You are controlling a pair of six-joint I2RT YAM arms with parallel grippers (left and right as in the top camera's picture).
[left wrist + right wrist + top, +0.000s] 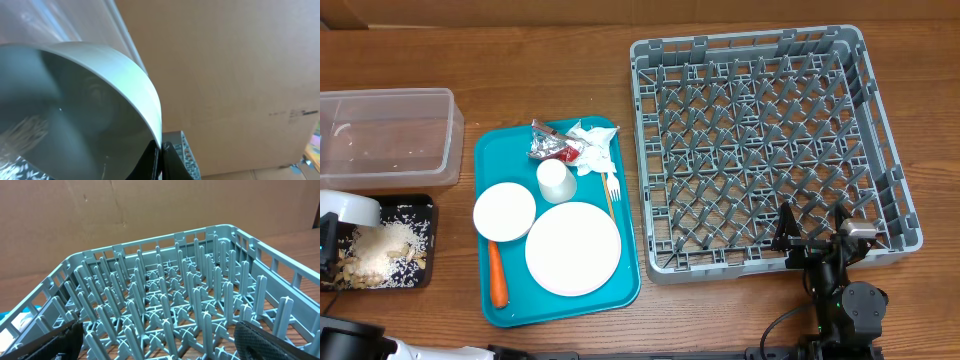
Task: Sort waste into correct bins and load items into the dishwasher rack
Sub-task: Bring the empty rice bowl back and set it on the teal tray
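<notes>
My left gripper [161, 150] is shut on the rim of a small white bowl [75, 100], which is tipped over the black tray [430, 240] at the table's left edge. Pale food scraps [385, 250] lie in that tray. The clear tub [385, 135] stands behind it. On the teal tray [510, 150] lie a round plate [573, 248], a second bowl [504, 211], a cup [555, 180], a fork [611, 190], a carrot [497, 275], a napkin [592, 145] and foil wrappers [548, 145]. My right gripper [815, 235] stands open at the near edge of the grey dishwasher rack [770, 140], holding nothing.
The rack's upright pegs [165, 290] fill the right wrist view, with brown cardboard behind them. The teal tray sits between the bins and the rack. Bare wooden table runs along the front edge and between the tray and the rack.
</notes>
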